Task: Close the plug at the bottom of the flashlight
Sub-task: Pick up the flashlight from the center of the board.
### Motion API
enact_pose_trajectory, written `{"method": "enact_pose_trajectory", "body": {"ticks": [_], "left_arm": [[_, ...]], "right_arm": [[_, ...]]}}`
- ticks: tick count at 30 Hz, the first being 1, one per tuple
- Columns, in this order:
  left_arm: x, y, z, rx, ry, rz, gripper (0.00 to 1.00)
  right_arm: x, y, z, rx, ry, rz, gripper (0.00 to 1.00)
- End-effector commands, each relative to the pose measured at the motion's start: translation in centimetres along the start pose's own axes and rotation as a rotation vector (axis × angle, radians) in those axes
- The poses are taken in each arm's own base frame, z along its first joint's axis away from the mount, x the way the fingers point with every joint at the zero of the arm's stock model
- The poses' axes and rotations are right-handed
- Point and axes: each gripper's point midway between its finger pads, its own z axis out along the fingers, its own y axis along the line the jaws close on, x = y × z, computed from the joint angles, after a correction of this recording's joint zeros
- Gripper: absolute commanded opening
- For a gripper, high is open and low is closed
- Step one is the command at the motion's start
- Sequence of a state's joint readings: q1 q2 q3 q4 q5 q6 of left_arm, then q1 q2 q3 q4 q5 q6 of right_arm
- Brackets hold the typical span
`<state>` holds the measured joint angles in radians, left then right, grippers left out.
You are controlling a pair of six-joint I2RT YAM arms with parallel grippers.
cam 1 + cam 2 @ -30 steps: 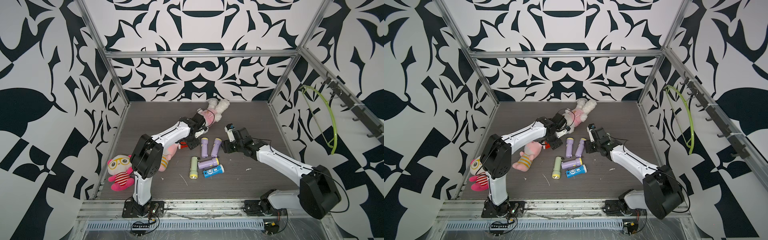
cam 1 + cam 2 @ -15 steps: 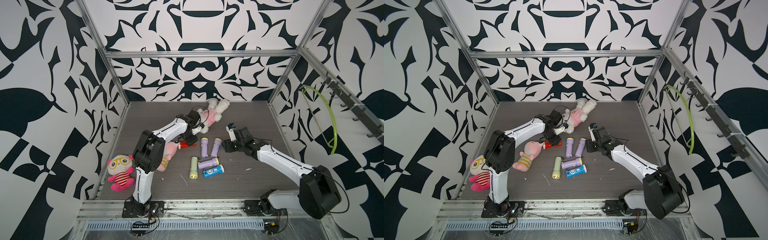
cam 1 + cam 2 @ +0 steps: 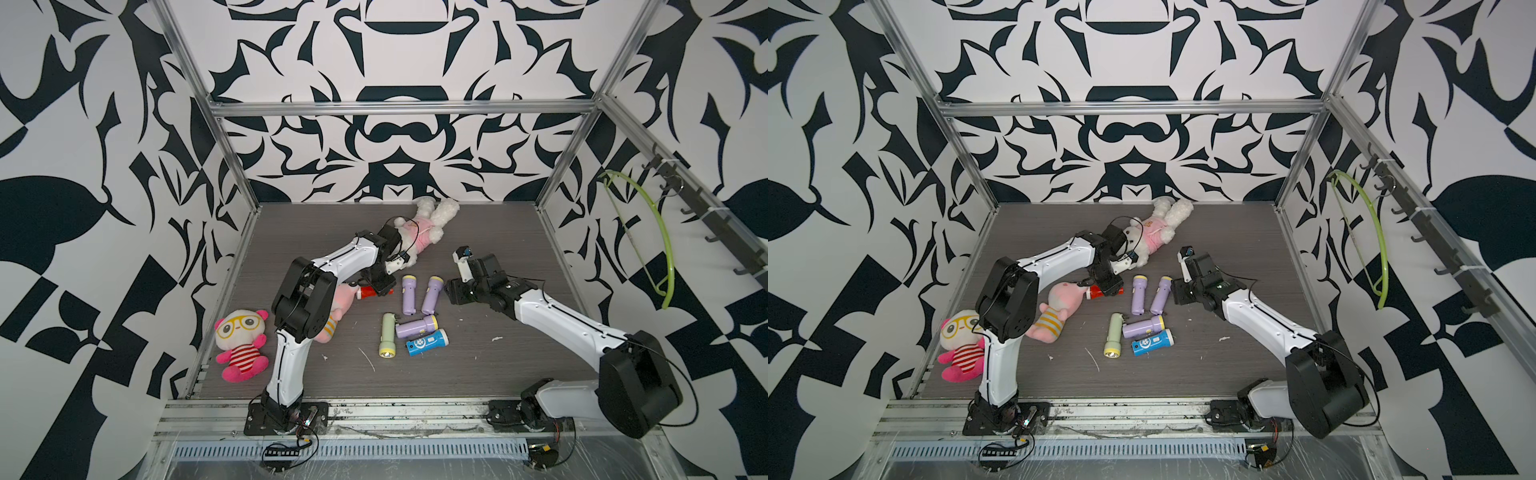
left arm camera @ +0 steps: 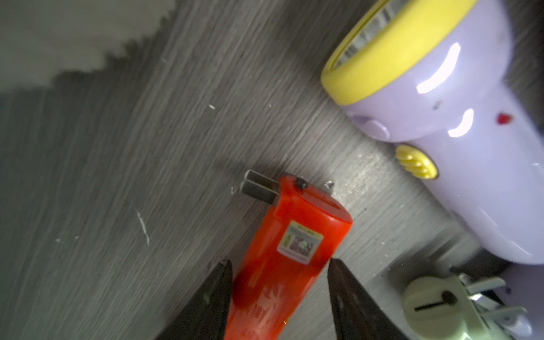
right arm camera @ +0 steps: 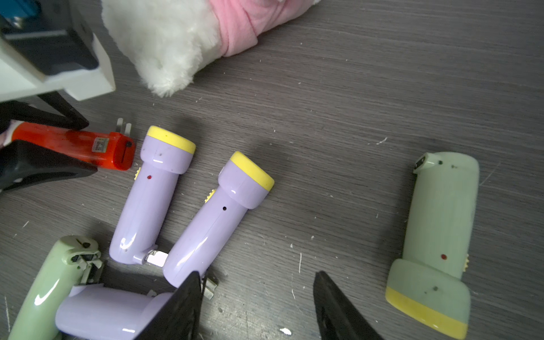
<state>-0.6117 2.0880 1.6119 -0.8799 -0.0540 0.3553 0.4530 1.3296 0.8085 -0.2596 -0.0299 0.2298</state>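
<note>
A red flashlight (image 3: pixel 366 294) (image 4: pixel 282 265) lies on the grey floor, its head toward a pink plush. At its bottom end the plug's two metal prongs (image 4: pixel 259 188) (image 5: pixel 123 125) stick out sideways. My left gripper (image 3: pixel 380 289) (image 3: pixel 1108 289) (image 4: pixel 279 265) straddles the red body. One finger touches it, and a thin strip of floor shows between the body and the other finger, so the gripper is open. My right gripper (image 3: pixel 451 293) (image 5: pixel 259 282) hovers open and empty beside the purple flashlights.
Two purple flashlights (image 3: pixel 408 295) (image 3: pixel 432 295) lie just right of the red one. A third purple (image 3: pixel 415 326), a green (image 3: pixel 387 340) and a blue one (image 3: pixel 427 341) lie nearer. Another green flashlight (image 5: pixel 438 235) lies by my right gripper. A white rabbit plush (image 3: pixel 424 228), a pink plush (image 3: pixel 340 303) and a glasses doll (image 3: pixel 241 340) lie around.
My left gripper has come down over the red flashlight and its jaws have narrowed around the body. The right arm has not moved.
</note>
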Motion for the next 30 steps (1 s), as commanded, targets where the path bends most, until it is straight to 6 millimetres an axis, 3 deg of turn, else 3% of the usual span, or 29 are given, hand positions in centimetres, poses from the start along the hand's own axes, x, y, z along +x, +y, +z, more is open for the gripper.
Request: {"method": "enact_pose_trajectory", "body": {"ticks": [1, 6, 15, 17, 19, 25, 30], "left_arm": [[0.1, -0.7, 0.8, 0.042, 0.025, -0.003, 0.57], [0.3, -0.6, 1.3, 0.042, 0.038, -0.005, 0.59], [0.6, -0.9, 2.1, 0.058, 0.058, -0.005, 0.53], [0.7, -0.8, 2.2, 0.056, 0.066, -0.003, 0.46], [0.5, -0.7, 1.9, 0.051, 0.059, -0.004, 0.32], [-1.2, 0.0, -0.7, 0.008, -0.032, -0.01, 0.23], [-3.3, 0.6, -5.0, -0.041, -0.178, -0.024, 0.16]], "right_arm": [[-0.8, 0.1, -0.1, -0.006, -0.027, 0.002, 0.63], [-0.8, 0.0, -0.1, -0.005, -0.028, 0.003, 0.63], [-0.7, -0.1, 0.0, -0.003, -0.025, 0.005, 0.63], [-0.7, -0.1, -0.1, -0.002, -0.028, 0.006, 0.63], [-0.7, -0.2, -0.1, 0.001, -0.028, 0.009, 0.63], [-1.0, -0.4, -0.5, 0.004, -0.039, 0.014, 0.63], [-1.4, -0.4, -1.2, 0.007, -0.053, 0.022, 0.63]]}}
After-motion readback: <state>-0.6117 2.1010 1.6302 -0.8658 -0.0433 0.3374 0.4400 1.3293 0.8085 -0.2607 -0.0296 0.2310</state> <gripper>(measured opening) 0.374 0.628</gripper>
